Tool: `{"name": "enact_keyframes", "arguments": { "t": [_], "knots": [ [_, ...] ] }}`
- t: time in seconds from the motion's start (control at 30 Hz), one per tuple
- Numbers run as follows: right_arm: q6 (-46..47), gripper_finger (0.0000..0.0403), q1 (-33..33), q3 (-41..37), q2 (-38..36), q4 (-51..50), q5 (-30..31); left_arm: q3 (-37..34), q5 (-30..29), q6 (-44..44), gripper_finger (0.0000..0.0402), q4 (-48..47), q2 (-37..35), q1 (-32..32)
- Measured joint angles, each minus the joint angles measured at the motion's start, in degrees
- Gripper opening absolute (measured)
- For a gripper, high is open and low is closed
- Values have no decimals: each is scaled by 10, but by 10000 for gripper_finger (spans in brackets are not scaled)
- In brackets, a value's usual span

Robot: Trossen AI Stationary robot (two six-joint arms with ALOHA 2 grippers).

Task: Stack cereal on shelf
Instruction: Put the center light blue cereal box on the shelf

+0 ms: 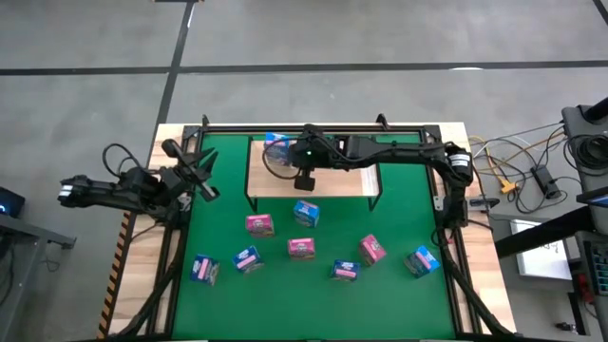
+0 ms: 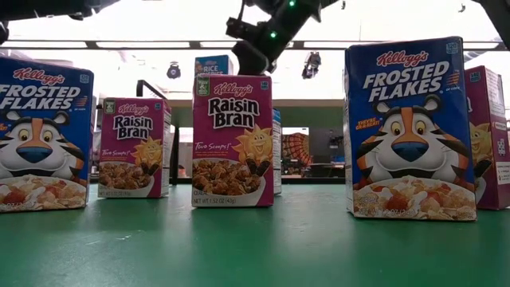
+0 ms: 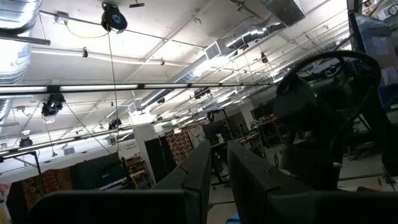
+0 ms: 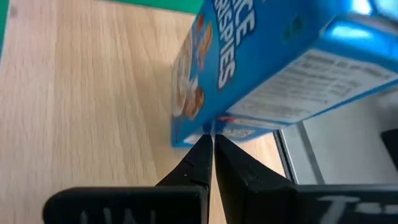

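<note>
Right tool is pinched fully together with its tips against the light blue cereal box, gripping nothing, so I judge I'm nudging it square on the shelf while my left tool, nearly closed and empty, waits at the bench's left edge.

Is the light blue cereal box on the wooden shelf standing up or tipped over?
Tipped. The light blue cardboard cereal box leans over the light-wood shelf board, its lower edge raised above the wood beside the shut right end effector.
</note>
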Motion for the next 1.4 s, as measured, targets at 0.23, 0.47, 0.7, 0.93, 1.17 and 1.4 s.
{"name": "enact_keyframes", "arguments": {
  "t": [0.23,0.47,0.7,0.93,1.17,1.4],
  "knots": [
    [-9,9,-9,-12,0,64,1,0,0,0,38,0,9,0],
    [4,9,-5,-13,-1,25,-2,0,0,0,38,0,10,0],
    [7,9,9,-26,-4,34,-135,0,-1,0,38,0,10,0],
    [-24,9,10,-100,-2,215,-88,0,-1,0,38,0,10,0],
    [-43,9,7,-142,-2,323,-68,0,-1,0,38,0,10,0],
    [-48,9,7,-148,4,364,-68,0,-1,0,38,2,10,0]
  ]
}}
